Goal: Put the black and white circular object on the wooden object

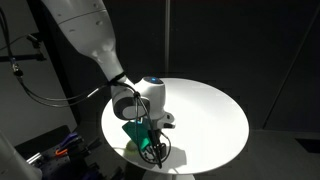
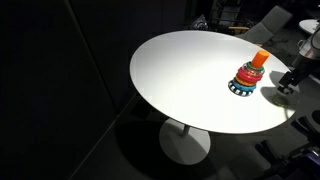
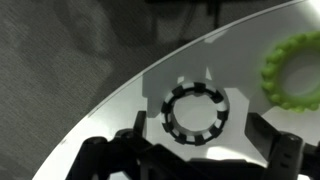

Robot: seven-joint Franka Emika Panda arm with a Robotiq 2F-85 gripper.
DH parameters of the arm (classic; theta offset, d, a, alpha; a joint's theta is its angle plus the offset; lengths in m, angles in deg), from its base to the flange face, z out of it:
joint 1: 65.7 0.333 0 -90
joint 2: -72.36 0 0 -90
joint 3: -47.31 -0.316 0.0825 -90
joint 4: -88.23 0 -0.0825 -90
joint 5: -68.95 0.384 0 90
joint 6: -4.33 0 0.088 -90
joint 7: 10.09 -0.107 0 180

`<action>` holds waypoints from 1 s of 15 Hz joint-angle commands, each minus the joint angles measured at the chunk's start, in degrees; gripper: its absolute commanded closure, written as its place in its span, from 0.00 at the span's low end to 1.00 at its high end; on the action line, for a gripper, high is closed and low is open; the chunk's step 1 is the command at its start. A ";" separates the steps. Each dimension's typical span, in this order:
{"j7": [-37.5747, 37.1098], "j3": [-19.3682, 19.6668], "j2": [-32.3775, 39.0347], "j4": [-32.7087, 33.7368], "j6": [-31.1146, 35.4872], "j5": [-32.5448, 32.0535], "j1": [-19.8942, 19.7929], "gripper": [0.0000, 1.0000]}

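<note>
Black and white circular object (image 3: 192,112) is lying flat on the tabletop (image 3: 235,55) in the wrist view, close to the tabletop's curved edge. Its toothed rim of alternating dark and light segments is showing whole. The tool (image 3: 195,138) is standing wide. Its two dark fingers (image 3: 278,148) are reaching in from the bottom of that view, one on either side of the ring and apart from it, gripping nothing. A knobbly yellow-green ring (image 3: 295,70) is lying flat near the same edge, off to one side and apart from the segmented ring.

The wooden object (image 2: 248,76) is showing clearly only in an exterior view. It is standing upright near the tabletop's (image 2: 180,70) edge and carrying its stacked pieces: a yellow-orange top, a red middle and a wider black and white toothed base. The tool (image 2: 288,82) is appearing there as a dark shape just beyond it at the edge, and its opening cannot be read from that side.

In an exterior view the white arm (image 1: 85,30) is bending down to the tabletop's (image 1: 210,110) edge, with the tool (image 1: 152,140) sitting low over the surface. A teal-green shape (image 1: 134,133) is sitting just beside it, too blurred to name. The segmented ring is too small to make out in both exterior views.
</note>
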 commanded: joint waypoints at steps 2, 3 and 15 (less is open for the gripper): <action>-0.53 -1.08 1.08 1.07 0.15 0.41 -1.03 0.09; -0.55 -1.08 1.15 1.09 0.14 0.37 -1.01 0.09; -1.51 -1.13 -1.52 1.55 -2.40 0.52 -0.45 0.58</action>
